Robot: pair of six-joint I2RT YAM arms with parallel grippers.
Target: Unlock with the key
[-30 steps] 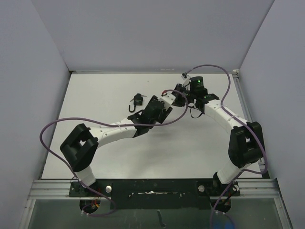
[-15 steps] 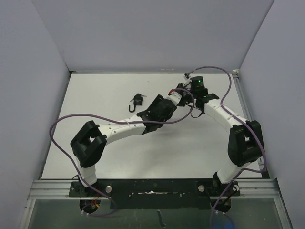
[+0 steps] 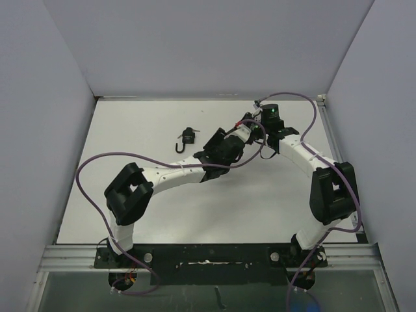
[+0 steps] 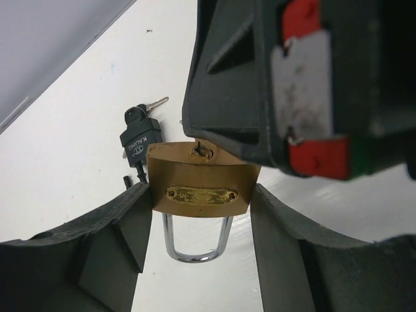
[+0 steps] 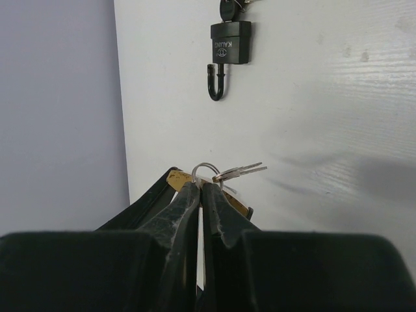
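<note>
A brass padlock (image 4: 200, 188) hangs above the table with its steel shackle (image 4: 195, 246) closed and pointing back toward the left wrist camera. My left gripper (image 4: 200, 203) is shut on the lock body, one finger on each side. The right gripper (image 5: 200, 188) is shut on the key, its fingers (image 4: 260, 84) pressed against the keyhole face of the lock. The key's blade is hidden. Its ring (image 5: 207, 170) and two spare keys (image 5: 242, 171) stick out past the fingertips. From above, both grippers (image 3: 239, 138) meet at the middle back of the table.
A black padlock (image 3: 188, 137) with its shackle open lies on the white table left of the grippers, its own key (image 4: 155, 104) in it. Grey walls enclose the table on three sides. Purple cables loop over both arms.
My left arm has swung right and a little forward, bringing the brass padlock up against the right gripper. The right gripper has barely moved.
</note>
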